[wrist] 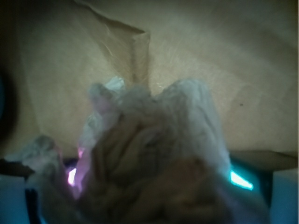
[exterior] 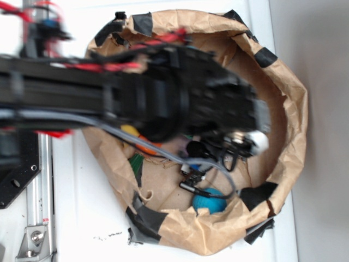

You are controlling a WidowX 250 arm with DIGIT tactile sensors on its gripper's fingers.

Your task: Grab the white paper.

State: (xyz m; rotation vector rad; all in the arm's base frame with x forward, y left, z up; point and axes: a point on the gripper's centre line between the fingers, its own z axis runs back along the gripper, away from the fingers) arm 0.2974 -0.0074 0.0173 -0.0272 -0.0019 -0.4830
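The white paper (wrist: 159, 154) filled the wrist view, right up against the tool, inside the brown paper bag (exterior: 292, 109).

The white paper, a crumpled wad, crowded the lower middle of the wrist picture, with the bag's brown wall behind it. In the exterior view the blurred black arm (exterior: 136, 93) reached into the bag, and a small white lump (exterior: 257, 141) showed at its tip, near the bag's right wall; it may have been the paper. The tool (exterior: 240, 143) was too blurred and hidden to tell whether it was spread or pinching the wad. As a judgement, the reach looked done; a firm grip and any lift could not be confirmed. A blue ball (exterior: 210, 201) lay near the bag's lower edge.
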